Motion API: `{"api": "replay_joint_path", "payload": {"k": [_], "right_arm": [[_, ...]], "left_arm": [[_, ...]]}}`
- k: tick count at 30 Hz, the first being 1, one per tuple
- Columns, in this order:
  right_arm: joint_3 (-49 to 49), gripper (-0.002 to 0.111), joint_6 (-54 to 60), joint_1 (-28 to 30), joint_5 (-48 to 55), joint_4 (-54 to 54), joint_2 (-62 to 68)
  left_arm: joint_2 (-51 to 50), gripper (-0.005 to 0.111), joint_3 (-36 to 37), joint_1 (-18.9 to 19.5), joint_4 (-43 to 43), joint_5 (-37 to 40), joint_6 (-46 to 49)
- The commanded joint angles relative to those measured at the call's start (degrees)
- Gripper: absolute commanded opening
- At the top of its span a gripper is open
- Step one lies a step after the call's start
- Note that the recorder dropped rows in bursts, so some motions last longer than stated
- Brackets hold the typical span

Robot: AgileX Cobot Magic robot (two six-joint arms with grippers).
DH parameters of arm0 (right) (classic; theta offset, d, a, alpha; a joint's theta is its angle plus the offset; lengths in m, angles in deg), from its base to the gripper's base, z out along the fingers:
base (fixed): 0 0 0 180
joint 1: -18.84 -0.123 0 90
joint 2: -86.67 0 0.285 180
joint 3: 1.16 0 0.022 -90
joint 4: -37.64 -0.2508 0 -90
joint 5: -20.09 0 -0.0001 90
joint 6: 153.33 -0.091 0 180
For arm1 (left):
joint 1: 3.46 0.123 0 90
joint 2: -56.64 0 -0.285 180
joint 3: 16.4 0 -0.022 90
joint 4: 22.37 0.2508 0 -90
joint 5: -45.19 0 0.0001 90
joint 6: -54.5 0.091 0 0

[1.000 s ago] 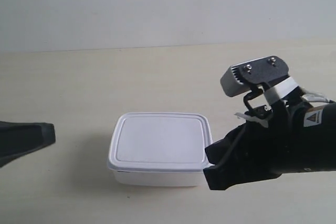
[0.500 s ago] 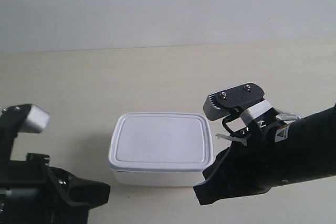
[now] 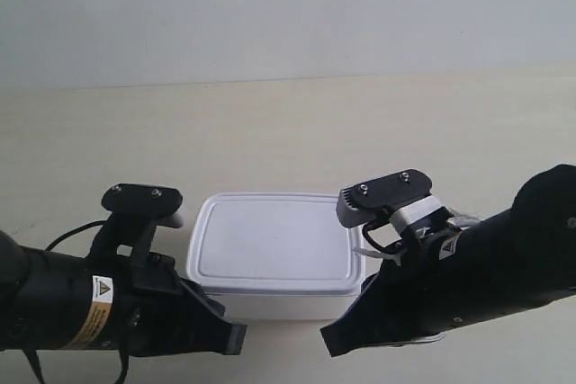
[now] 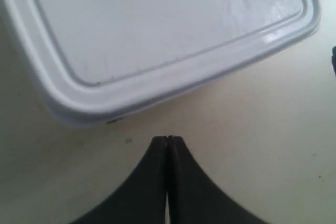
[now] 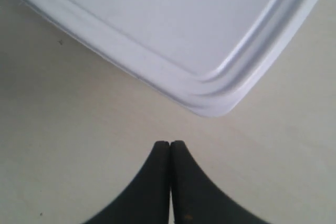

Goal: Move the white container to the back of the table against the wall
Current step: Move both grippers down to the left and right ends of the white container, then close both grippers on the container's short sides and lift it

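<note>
1. Plain off-white wall [image 3: 288,6] across the back. Pale beige table [image 3: 270,132] meets it in one straight line running the full width of the exterior view.
2. White container [image 3: 279,301] sits flat on the table, toward the front and middle, lid [image 3: 270,238] on. Its long sides run parallel to the wall line, and it is well apart from the wall.
3. A broad band of bare table lies between the container's back edge and the wall. More bare table shows off both short ends, behind the arms.
4. Arm at the exterior view's left [image 3: 36,294], black, lies low by the container's front corner on that side. Arm at the exterior view's right [image 3: 486,276] lies by the other front corner. Both crowd the front edge.
5. Left gripper [image 4: 167,142]: jaws closed, tips pressed together, nothing between them. The tips point at the container's side close to a rounded corner, near but not touching, with a strip of table between. Tiny dark speck [image 4: 127,140] on the table just beside the tips.
6. Right gripper [image 5: 169,145]: jaws closed tip to tip, empty. It points toward a rounded corner of the lid's raised rim, with a strip of table between tips and corner.
7. Cannot tell from the exterior view whether either arm's body touches the container's side lower down.
</note>
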Motion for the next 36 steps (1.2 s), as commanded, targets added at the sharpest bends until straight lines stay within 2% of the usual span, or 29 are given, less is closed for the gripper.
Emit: {"api": "replay_joint_path", "payload": {"k": [1, 7, 18, 36], "right_arm": [[0.42, 0.000, -0.06, -0.22, -1.06, -0.28, 1.29], [1.26, 0.000, -0.06, -0.22, -3.91, -0.28, 4.07], [6.49, 0.000, -0.06, -0.22, -1.12, -0.28, 8.80], [12.88, 0.000, -0.17, -0.22, -2.47, -0.28, 14.24]], "left_arm": [[-3.27, 0.000, -2.03, -0.35, -0.16, 1.90, 1.78], [-6.31, 0.000, -3.71, -0.12, 0.80, 5.07, 2.04], [-6.51, 0.000, -3.71, 3.42, 1.94, 6.41, 2.40], [-6.81, 0.000, -6.63, 3.61, 2.17, 10.87, 4.65]]}}
